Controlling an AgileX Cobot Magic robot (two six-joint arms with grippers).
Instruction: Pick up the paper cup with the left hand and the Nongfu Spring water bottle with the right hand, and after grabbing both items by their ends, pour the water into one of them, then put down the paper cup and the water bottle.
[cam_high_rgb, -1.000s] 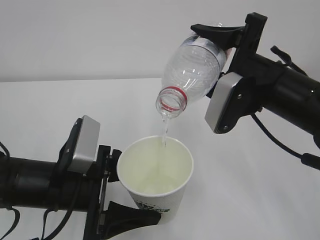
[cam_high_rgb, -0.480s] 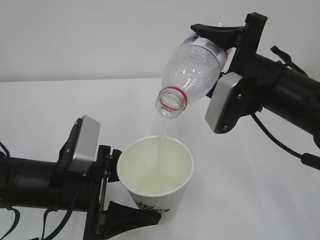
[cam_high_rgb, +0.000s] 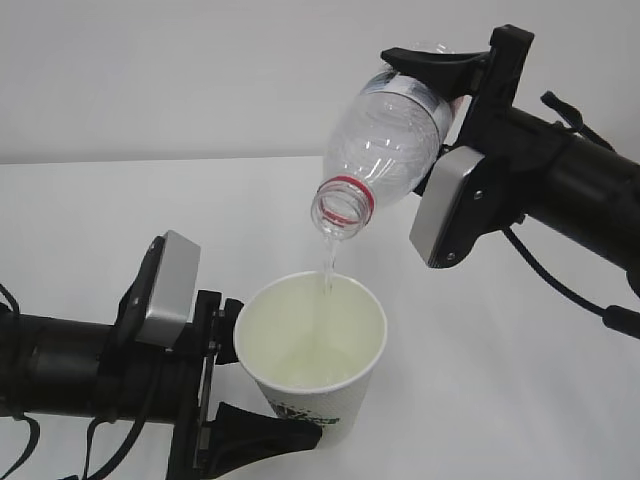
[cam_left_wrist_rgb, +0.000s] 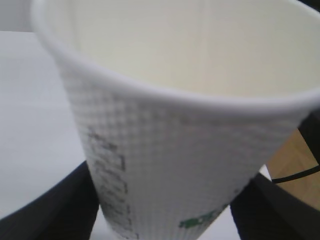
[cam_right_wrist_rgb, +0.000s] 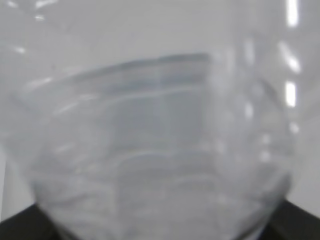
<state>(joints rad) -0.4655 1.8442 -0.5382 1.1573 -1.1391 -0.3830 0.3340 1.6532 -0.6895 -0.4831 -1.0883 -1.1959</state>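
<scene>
Above a white table (cam_high_rgb: 520, 400), the right hand (cam_high_rgb: 450, 85) clamps the bottle (cam_high_rgb: 385, 140) near its base, jaws closed across the ribbed body, while the left hand (cam_high_rgb: 240, 385) pinches the cup (cam_high_rgb: 315, 350) low on its wall, one finger on each side, as the left wrist view confirms. The bottle's long axis runs from upper right to lower left, with the uncapped mouth and red neck ring pointing down at the cup; a thin stream of water (cam_high_rgb: 325, 270) falls inside the rim. The cup stands nearly upright, mouth up, directly below the bottle's mouth. Both are probably light; the thin plastic likely dents under pressure, and the paper wall would crumple if squeezed hard. A low grip near the stiffer bottom suits the cup, and its weight will rise as it fills.
</scene>
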